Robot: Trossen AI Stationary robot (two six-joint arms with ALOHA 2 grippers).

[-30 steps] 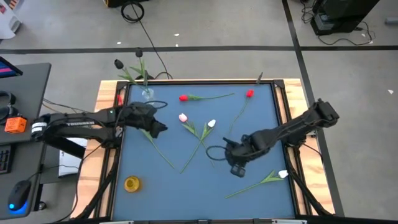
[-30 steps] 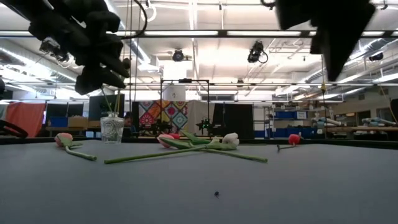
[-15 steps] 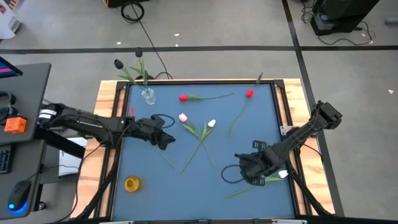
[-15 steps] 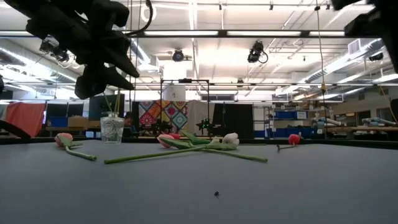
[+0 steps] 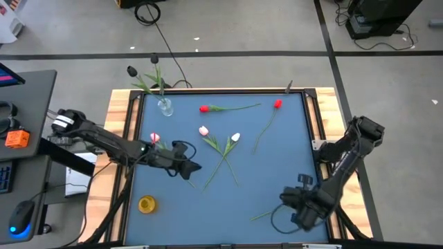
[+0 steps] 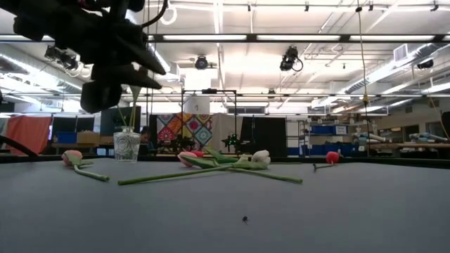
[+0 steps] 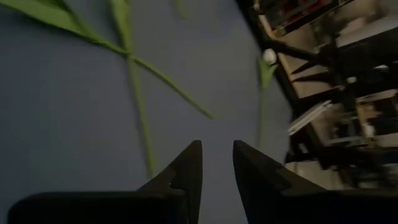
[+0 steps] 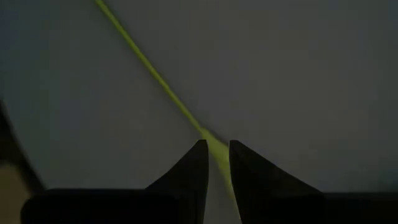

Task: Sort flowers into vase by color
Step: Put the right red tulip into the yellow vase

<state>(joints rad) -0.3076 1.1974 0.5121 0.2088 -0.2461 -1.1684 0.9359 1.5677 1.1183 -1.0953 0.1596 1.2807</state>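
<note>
Tulips lie loose on the blue table: two red ones (image 5: 204,108) (image 5: 277,104) near the far edge, and a pink one (image 5: 203,131) and a white one (image 5: 236,137) whose stems cross mid-table. Another pink one (image 5: 154,138) lies at the left. A glass vase (image 5: 165,106) at the far left corner holds two dark tulips (image 5: 131,70). My left gripper (image 5: 192,167) hovers beside the crossed stems (image 7: 138,106), fingers a narrow gap apart and empty. My right gripper (image 5: 299,209) is over another white tulip's stem (image 5: 266,214), narrowly open; its head is hidden under the arm. My right gripper points down over the white tulip's stem (image 8: 186,115). The stem runs lengthwise into the narrow gap between the fingertips. I cannot tell whether the fingers touch it. The stem lies flat on the table.
A round yellow object (image 5: 146,203) sits near the table's near left corner. Wooden rails (image 5: 124,138) frame the blue surface. A desk with a mouse and an orange device stands off the left side. Bare table lies along the near edge, between the grippers.
My right gripper has travelled from mid-table toward the near right corner, onto the white tulip's stem, and has dropped out of the low view. My left gripper has moved toward the near edge and the right, uncovering the pink tulip at the left. No flower has moved.
</note>
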